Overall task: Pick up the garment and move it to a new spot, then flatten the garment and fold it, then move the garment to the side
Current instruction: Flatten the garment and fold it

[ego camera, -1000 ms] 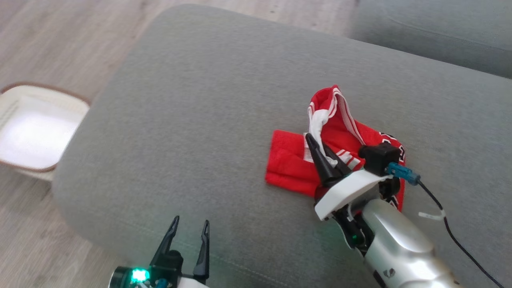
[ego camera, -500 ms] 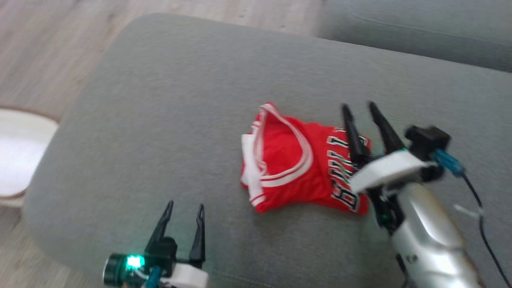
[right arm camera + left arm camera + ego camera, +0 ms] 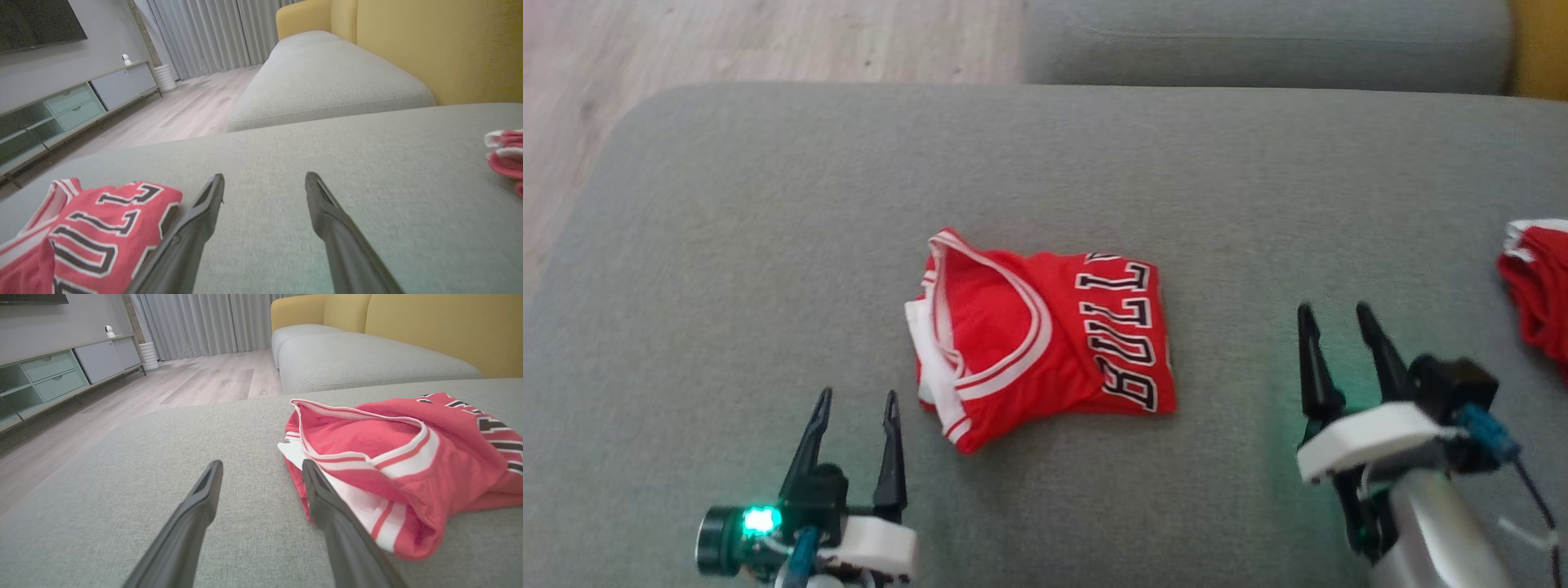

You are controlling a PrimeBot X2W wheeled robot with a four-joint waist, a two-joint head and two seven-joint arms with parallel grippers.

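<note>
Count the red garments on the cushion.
2. The folded red jersey lies centred on the cushion; a second red garment sits far right, cut off; more may be hidden.

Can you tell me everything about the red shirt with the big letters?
The red jersey looks like thin sporty cloth, with white-and-red striped trim on its openings and big black letters edged in white. It is folded into a lumpy rectangle and lies on the grey cushion. The open left gripper and right gripper sit apart from it.
</note>
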